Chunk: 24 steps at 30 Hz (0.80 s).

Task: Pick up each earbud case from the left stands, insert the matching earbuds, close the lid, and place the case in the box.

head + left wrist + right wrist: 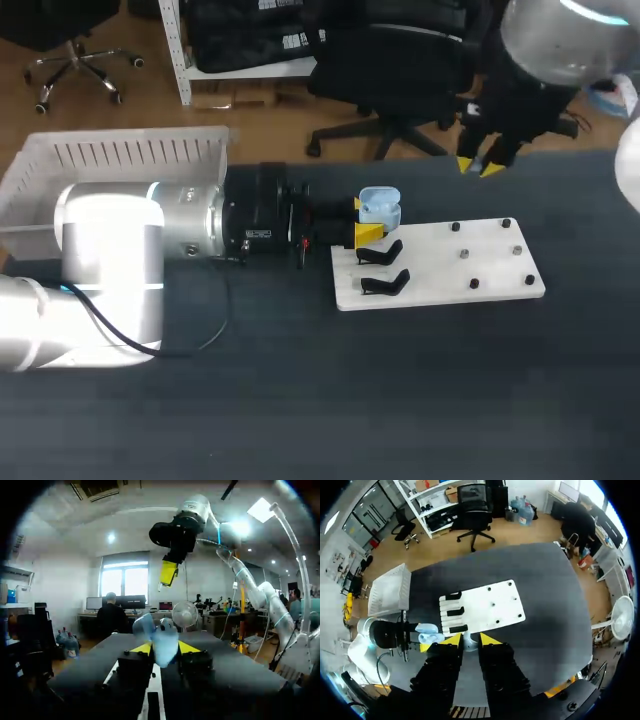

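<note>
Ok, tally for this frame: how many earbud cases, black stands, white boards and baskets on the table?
light blue earbud case: 1
black stands: 3
white board: 1
white basket: 1
Total: 6

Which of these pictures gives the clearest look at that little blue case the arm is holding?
The head view: the earbud case shows whole, lid raised, between the left gripper's fingers. In the left wrist view the case is close but smeared; in the right wrist view the case is small and distant.
</note>
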{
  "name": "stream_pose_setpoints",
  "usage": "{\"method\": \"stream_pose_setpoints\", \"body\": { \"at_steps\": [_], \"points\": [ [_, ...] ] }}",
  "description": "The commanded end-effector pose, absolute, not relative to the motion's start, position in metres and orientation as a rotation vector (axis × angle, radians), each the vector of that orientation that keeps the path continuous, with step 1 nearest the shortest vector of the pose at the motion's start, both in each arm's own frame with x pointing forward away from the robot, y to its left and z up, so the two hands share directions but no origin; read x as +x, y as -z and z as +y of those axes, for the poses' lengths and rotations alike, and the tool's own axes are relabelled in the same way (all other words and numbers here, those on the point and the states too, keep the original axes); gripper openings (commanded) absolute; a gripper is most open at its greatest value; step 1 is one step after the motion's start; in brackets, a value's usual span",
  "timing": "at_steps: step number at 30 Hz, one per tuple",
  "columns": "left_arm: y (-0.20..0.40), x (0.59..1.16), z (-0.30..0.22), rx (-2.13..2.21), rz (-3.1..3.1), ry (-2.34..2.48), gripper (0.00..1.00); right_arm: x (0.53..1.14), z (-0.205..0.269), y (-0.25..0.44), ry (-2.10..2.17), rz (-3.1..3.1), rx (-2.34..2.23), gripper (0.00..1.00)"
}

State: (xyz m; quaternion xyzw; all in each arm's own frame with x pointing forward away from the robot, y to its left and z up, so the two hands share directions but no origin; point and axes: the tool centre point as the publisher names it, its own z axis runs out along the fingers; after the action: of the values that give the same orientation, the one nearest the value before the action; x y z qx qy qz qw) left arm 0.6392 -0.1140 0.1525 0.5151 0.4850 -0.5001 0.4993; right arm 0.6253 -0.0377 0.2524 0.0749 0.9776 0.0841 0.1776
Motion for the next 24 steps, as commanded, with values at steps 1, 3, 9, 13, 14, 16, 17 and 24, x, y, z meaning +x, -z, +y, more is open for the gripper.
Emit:
{"method": "stream_pose_setpoints", "body": {
  "at_steps": [1, 3, 9, 13, 14, 16, 17, 24],
  "points": [
    [-0.151, 0.638, -0.114, 1.24, 1.17, 1.205, 0.0, 0.627, -0.003, -0.26, -0.173, 2.822, 0.164, 0.0],
    [-0.151, 0.638, -0.114, 1.24, 1.17, 1.205, 0.0, 0.627, 0.011, -0.257, -0.141, 2.846, 0.113, 0.0],
    [-0.151, 0.638, -0.114, 1.24, 1.17, 1.205, 0.0, 0.626, 0.041, -0.248, -0.079, 2.888, 0.011, 0.0],
    [-0.151, 0.638, -0.114, 1.24, 1.17, 1.205, 0.0, 0.624, 0.044, -0.247, -0.078, 2.888, 0.013, 0.0],
    [-0.151, 0.638, -0.114, 1.24, 1.17, 1.205, 0.0, 0.624, 0.044, -0.247, -0.078, 2.888, 0.013, 0.0],
    [-0.151, 0.638, -0.114, 1.24, 1.17, 1.205, 0.0, 0.624, 0.044, -0.247, -0.078, 2.888, 0.013, 0.0],
    [-0.151, 0.638, -0.114, 1.24, 1.17, 1.205, 0.0, 0.624, 0.044, -0.247, -0.078, 2.888, 0.013, 0.0],
    [-0.151, 0.638, -0.114, 1.24, 1.17, 1.205, 0.0, 0.624, 0.044, -0.247, -0.078, 2.888, 0.013, 0.0]
  ]
}}
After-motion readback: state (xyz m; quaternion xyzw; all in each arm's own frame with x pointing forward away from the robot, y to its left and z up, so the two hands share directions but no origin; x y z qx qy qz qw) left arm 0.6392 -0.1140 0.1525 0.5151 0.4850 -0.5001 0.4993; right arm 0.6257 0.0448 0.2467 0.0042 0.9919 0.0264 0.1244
